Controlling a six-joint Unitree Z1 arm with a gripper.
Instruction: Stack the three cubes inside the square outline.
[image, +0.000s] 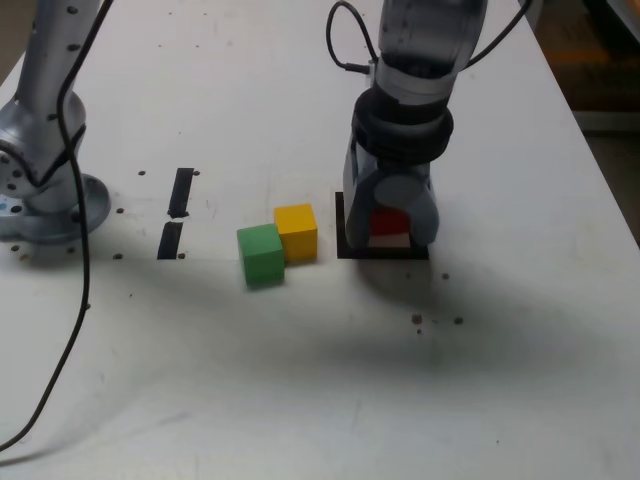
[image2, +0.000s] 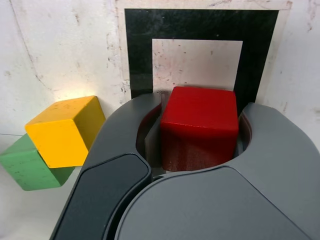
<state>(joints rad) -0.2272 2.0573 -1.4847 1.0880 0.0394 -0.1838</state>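
Note:
My gripper (image: 392, 226) is shut on the red cube (image: 390, 219), one grey jaw on each side of it. It holds the cube low over the square outline (image: 344, 236), a black tape frame with a white centre; I cannot tell whether the cube touches the table. In the wrist view the red cube (image2: 199, 125) sits between the jaws over the square outline (image2: 200, 24). The yellow cube (image: 296, 231) and the green cube (image: 261, 254) lie touching corner to corner on the table, to the exterior view's left of the outline. Both also show in the wrist view, yellow cube (image2: 65, 131) over green cube (image2: 22, 167).
Two short black strips (image: 181, 192) lie further to the exterior view's left. The arm's metal base (image: 40, 195) stands at the far left with a black cable (image: 75, 290) trailing toward the front. The table's edge (image: 610, 190) runs down the exterior view's right.

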